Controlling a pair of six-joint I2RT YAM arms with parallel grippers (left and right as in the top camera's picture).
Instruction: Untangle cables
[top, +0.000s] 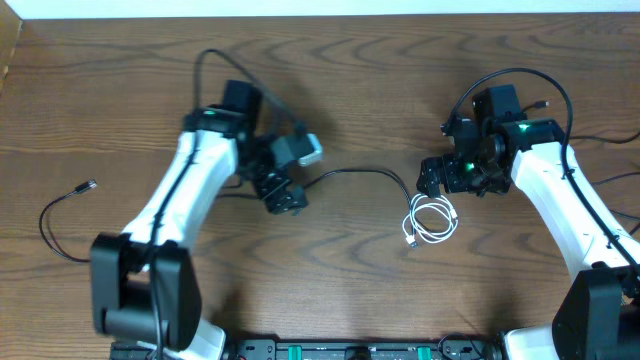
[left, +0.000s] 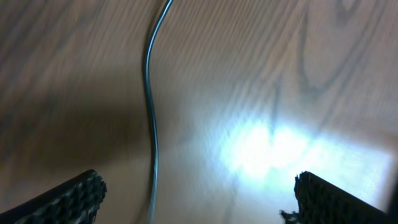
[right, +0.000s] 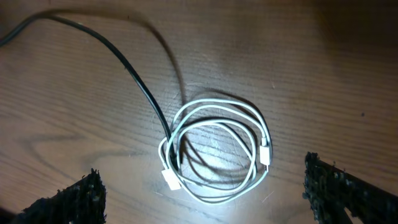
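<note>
My left pincer (left: 202, 200) and right pincer (right: 205, 198) both gape empty; closing at nine o'clock on the small white coiled cable (right: 170, 179), I might pinch the thin black cable (right: 138, 82) too.

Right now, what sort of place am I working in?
Probably a robot test bench: wood-grain table, white left arm and right arm based at its near edge, coiled white cable and black cable laid out.
</note>
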